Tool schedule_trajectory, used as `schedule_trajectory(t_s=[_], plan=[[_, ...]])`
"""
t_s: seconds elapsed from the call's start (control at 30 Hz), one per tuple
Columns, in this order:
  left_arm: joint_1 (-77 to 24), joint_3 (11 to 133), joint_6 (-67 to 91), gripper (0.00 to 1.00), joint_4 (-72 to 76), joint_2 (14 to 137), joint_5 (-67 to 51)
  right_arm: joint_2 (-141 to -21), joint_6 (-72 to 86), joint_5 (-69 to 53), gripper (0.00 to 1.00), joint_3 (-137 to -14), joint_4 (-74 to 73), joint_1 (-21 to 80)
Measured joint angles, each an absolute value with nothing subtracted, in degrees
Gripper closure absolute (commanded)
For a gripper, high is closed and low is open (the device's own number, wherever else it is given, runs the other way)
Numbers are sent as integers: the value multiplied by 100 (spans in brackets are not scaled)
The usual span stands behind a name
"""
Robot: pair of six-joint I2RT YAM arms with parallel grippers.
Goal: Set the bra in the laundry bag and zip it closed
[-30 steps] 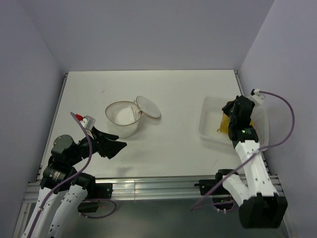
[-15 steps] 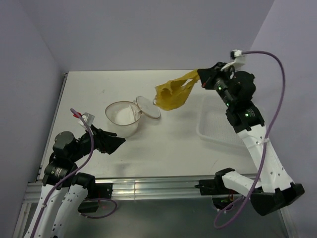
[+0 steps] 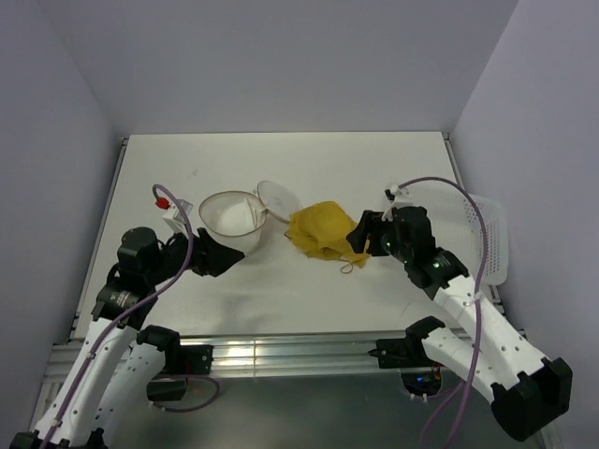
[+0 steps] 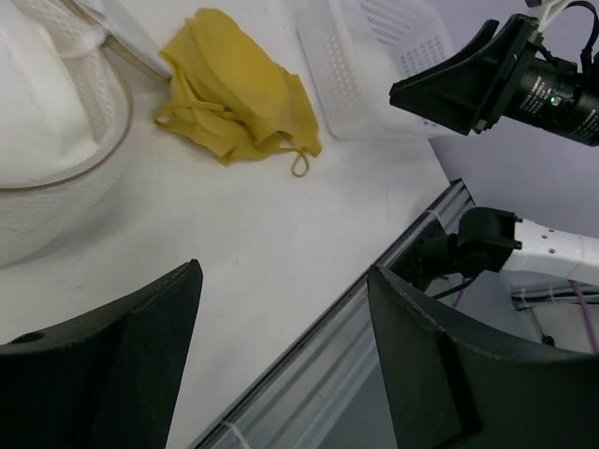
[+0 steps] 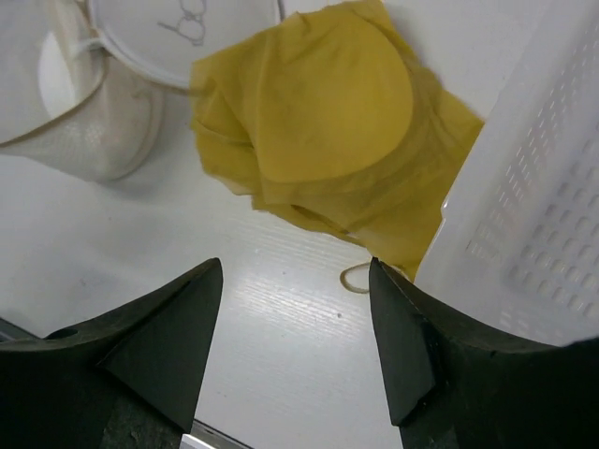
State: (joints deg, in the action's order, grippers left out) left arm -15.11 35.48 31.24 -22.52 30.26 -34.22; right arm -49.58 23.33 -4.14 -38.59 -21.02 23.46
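The mustard-yellow bra (image 3: 321, 232) lies crumpled on the table just right of the laundry bag (image 3: 231, 223), a round white mesh bag standing open with its lid flap (image 3: 279, 201) tipped back. My right gripper (image 3: 360, 238) is open and empty, well above the table at the bra's right edge; in the right wrist view the bra (image 5: 318, 103) fills the space beyond my right gripper (image 5: 296, 267). My left gripper (image 3: 217, 257) is open and empty at the bag's near-left side. In the left wrist view the bra (image 4: 239, 89) and the bag (image 4: 51, 122) lie beyond my left gripper (image 4: 283, 273).
A white perforated basket (image 3: 487, 238) sits at the table's right edge, close behind my right arm, and its wall (image 5: 533, 206) is right beside the right finger. The metal rail (image 3: 281, 351) runs along the near table edge.
My right arm lifted the bra out of the basket, swung it left, lowered it beside the bag and opened its jaws. My left arm shifted slightly toward the bag.
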Motion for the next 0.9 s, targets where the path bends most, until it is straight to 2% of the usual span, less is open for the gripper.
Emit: schedule_trajectory(t_s=[0.07,0.17,0.2,0.27,0.3,0.4,0.63,0.9], plan=[[-1706,3566,3258,25,-2038,3284,-3312,-4587,2394,-397,30,-3760,-2091,2377],[-2497,3653,3509,29,-1712,3719,-2873,-4117,2495,-268,44,-3651,-1964,2386],[-2849,3704,3581,30,-1594,3876,-2637,-4034,2526,-237,57,-3616,-1894,2386],[-3625,3813,3750,32,-1356,4303,-2047,-3933,2585,-187,70,-3529,-1772,2386],[-3935,3876,3833,32,-1210,4512,-1752,-3903,2611,-163,81,-3487,-1715,2386],[-4685,4023,4077,33,-744,5363,-849,-3800,2740,-117,94,-3245,-1459,2386],[-5260,4563,4429,39,272,7658,792,-3232,3044,-3,97,-2429,-1155,2386],[-5282,5505,4626,41,972,9515,1387,-2215,3173,242,96,-2056,-1083,2386]])
